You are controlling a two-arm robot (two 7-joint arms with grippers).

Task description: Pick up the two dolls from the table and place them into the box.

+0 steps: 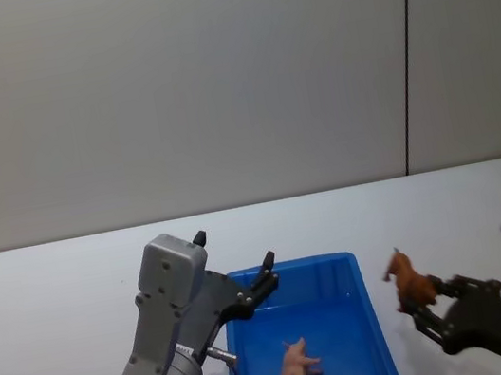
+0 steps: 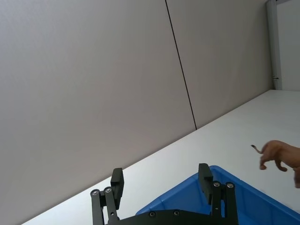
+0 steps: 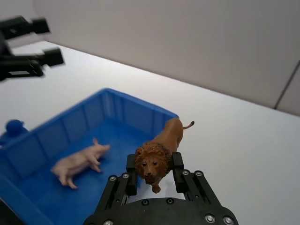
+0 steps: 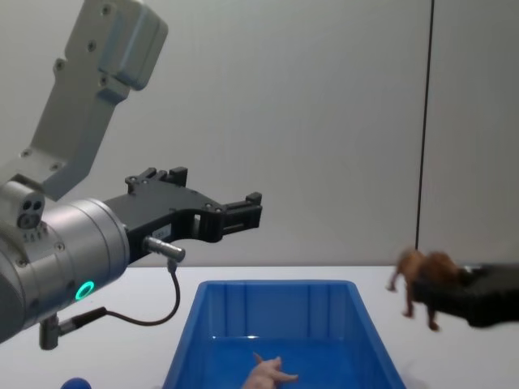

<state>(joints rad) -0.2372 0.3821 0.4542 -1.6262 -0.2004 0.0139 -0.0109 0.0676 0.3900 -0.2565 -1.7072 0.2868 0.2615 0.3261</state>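
box: glossy smooth blue plastic. pig inside box: smooth pale plastic. lion right of box: matt brown plastic. table: matt white.

The box sits on the desk. A pig figure lies inside the box, on its floor. The lion doll is right of the box, raised off the desk, clamped in the right hand. The left hand hangs above the box's far left corner, fingers apart. The round-topped doll lies on the desk left of the box, near its front end.
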